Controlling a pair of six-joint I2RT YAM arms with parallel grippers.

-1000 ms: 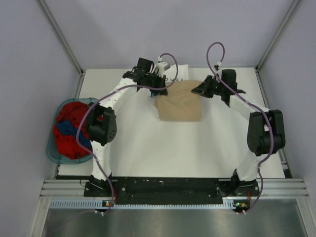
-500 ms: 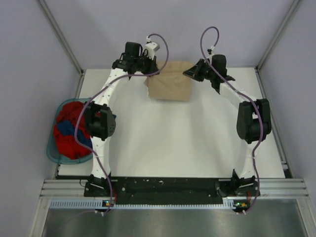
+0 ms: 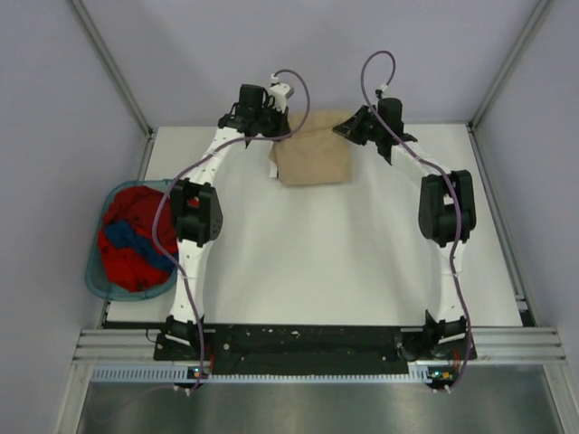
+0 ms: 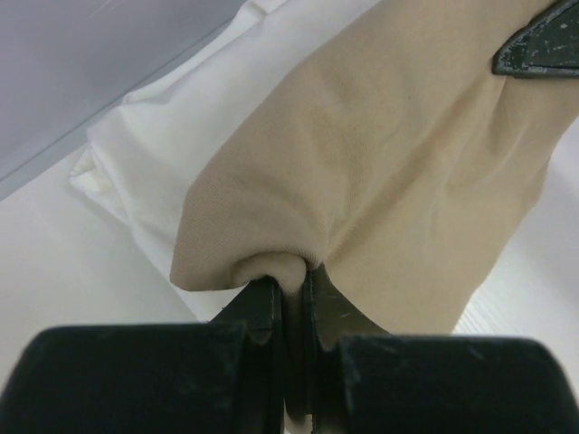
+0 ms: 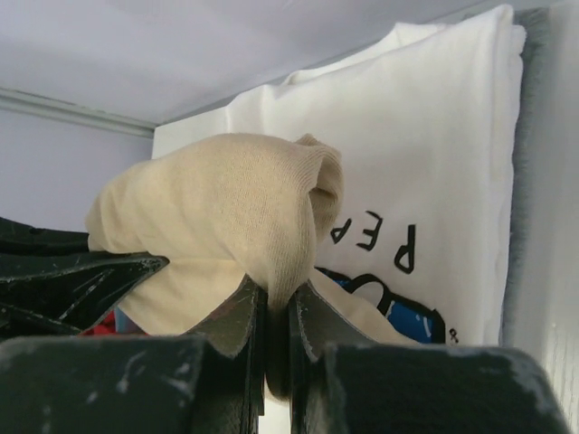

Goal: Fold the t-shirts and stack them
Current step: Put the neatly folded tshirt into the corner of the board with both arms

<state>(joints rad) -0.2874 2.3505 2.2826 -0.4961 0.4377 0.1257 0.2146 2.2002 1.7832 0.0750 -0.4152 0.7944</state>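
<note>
A folded tan t-shirt hangs between both grippers at the far middle of the table, above a folded white t-shirt with a blue print and black lettering. My left gripper is shut on the tan shirt's left corner. My right gripper is shut on its right corner. In the left wrist view the white shirt shows beneath the tan cloth. Red and blue t-shirts lie bunched in the basket at the left.
A teal plastic basket stands at the table's left edge. Grey walls with metal rails close in the far side and both flanks. The arm bases sit on the black bar at the near edge.
Both grippers have carried the tan shirt away from the middle of the table toward the far edge, over the white shirt. Both arms are stretched out further.
</note>
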